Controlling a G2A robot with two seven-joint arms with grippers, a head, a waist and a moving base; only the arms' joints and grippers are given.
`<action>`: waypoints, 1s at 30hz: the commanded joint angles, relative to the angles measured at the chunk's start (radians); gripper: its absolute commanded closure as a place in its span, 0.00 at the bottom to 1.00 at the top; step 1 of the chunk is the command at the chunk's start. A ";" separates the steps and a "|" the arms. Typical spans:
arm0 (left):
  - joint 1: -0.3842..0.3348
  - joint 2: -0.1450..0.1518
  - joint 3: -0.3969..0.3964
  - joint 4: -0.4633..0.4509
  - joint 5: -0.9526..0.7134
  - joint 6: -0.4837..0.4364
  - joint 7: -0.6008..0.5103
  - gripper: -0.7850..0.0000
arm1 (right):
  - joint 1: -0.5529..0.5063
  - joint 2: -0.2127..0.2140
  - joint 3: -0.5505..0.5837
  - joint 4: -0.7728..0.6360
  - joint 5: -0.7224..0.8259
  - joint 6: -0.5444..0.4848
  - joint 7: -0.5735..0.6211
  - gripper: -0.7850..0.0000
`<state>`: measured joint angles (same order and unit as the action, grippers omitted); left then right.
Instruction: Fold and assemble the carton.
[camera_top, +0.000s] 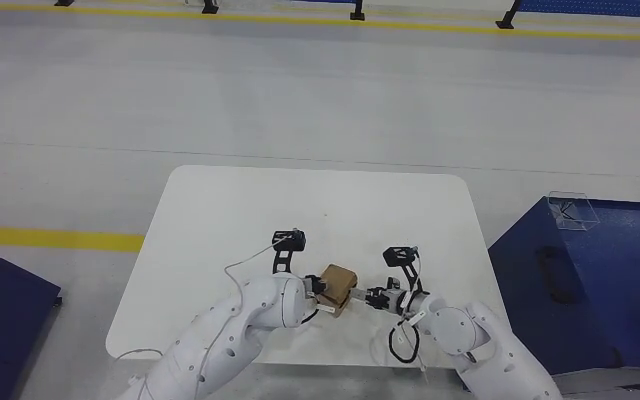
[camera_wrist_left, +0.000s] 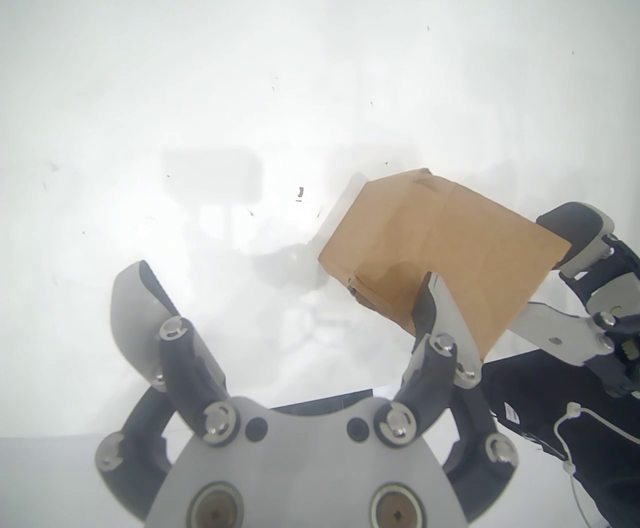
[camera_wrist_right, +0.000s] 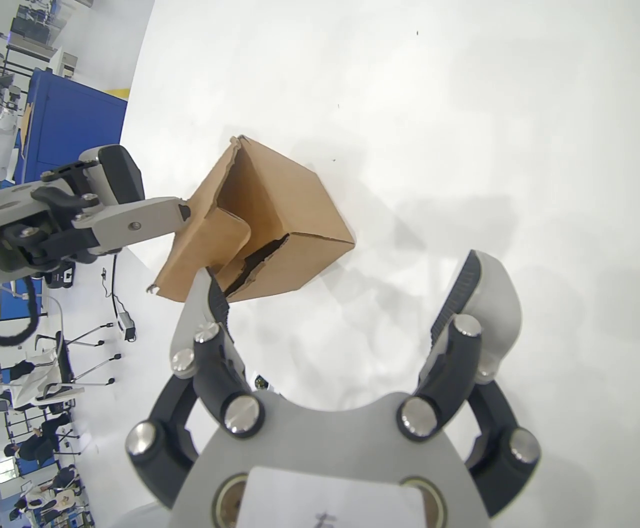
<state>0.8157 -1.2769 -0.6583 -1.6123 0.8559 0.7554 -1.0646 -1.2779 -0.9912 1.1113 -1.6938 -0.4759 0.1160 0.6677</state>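
At the near edge of the white round-cornered desk (camera_top: 220, 260), about midway along it: a small brown cardboard carton (camera_top: 338, 288) with an arm on each side. The left end effector (camera_top: 318, 289) is just beside one end and the right end effector (camera_top: 368, 297) just beside the other.

Left wrist view:
- The left end effector is spread wide and pinches nothing.
- One finger (camera_wrist_left: 442, 320) lies against the carton's closed brown face. Its partner stands well apart over bare desk.
- The carton sits skewed to the end effector, one corner pointing across the desk.
- Beyond the carton's far end is the right end effector, with a dark-padded finger and a silver finger on either side of that end.

Right wrist view:
- The right end effector is likewise spread wide and grips nothing.
- One finger (camera_wrist_right: 212, 300) touches the rim of the carton's open end. The other is well apart, over bare desk.
- The open end faces this camera. It shows a tuck flap folded inward, a ragged torn seam along one edge, and an outer flap standing out sideways.
- The tip of the left end effector's silver finger touches that outer flap.

Whether the carton rests flat on the desk or is tipped on an edge, I cannot tell.

On one side of the desk is a dark blue cabinet (camera_top: 570, 280) with a clear plastic tray (camera_top: 572, 208) on top. On the other side a yellow floor stripe (camera_top: 70, 240) runs along the floor.
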 joint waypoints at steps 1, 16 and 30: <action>0.005 0.000 -0.004 -0.003 0.004 -0.004 -0.004 0.00 | 0.010 -0.004 -0.008 0.008 0.002 0.011 -0.005 0.00; 0.022 -0.015 -0.017 0.005 0.035 -0.025 -0.025 0.00 | 0.050 -0.025 -0.043 0.068 -0.001 0.008 0.005 0.00; 0.009 -0.035 -0.052 0.033 0.024 -0.014 -0.014 0.00 | 0.054 -0.033 -0.032 0.069 -0.001 -0.008 0.010 0.00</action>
<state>0.8286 -1.3098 -0.7135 -1.5848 0.8795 0.7443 -1.0758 -1.2245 -1.0235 1.0792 -1.6256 -0.4777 0.1094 0.6779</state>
